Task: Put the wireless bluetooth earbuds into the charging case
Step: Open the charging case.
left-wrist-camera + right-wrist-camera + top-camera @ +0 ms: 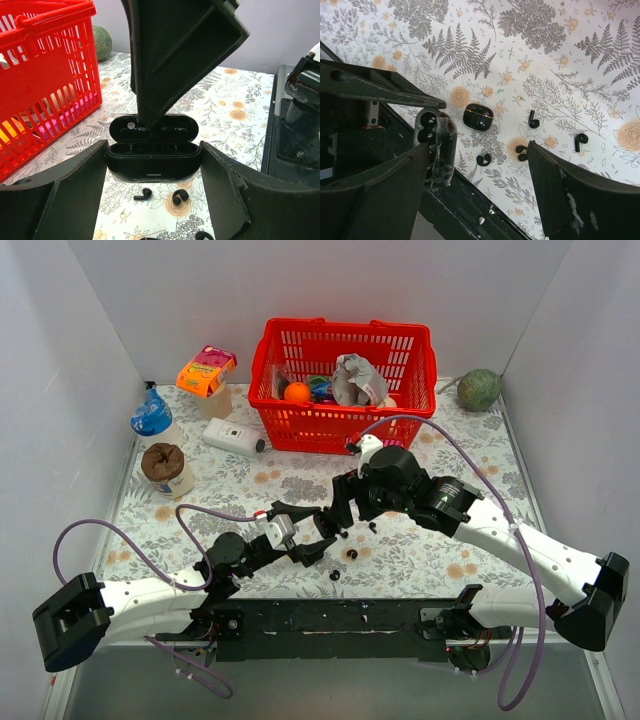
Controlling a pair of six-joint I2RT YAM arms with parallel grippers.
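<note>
Earbuds (pixel 483 160) lie loose on the flowered table (pixel 560 45), none of them in a gripper. In the right wrist view, one sits in the gap between the right gripper's (pixel 479 147) fingers. Another (pixel 521 152) lies just beside the tip of the finger at 3 o'clock. Two more lie beyond that at about 2 o'clock (pixel 533 120) (pixel 580 140). The right gripper is spread wide with nothing between its fingers.

The charging case (pixel 154 150) is clamped end to end by the left gripper (pixel 154 150), one finger against each short side. Its lid stands open at the back. The wells are too dark to say whether anything is in them. In the left wrist view, one finger of the right gripper comes down from 12 o'clock, its tip just above the open lid. Two earbuds (pixel 143 194) (pixel 180 196) lie on the table at 6 o'clock from the case, near it but not touching.

From the right wrist, the held case (pixel 436 145) shows at 9 o'clock, just beside that gripper's left-hand finger. A closed black oval case (pixel 478 117) rests on the table at 12 o'clock from the nearest earbud. A red basket (pixel 345 380) stands well apart at 12 o'clock in the overhead view.
</note>
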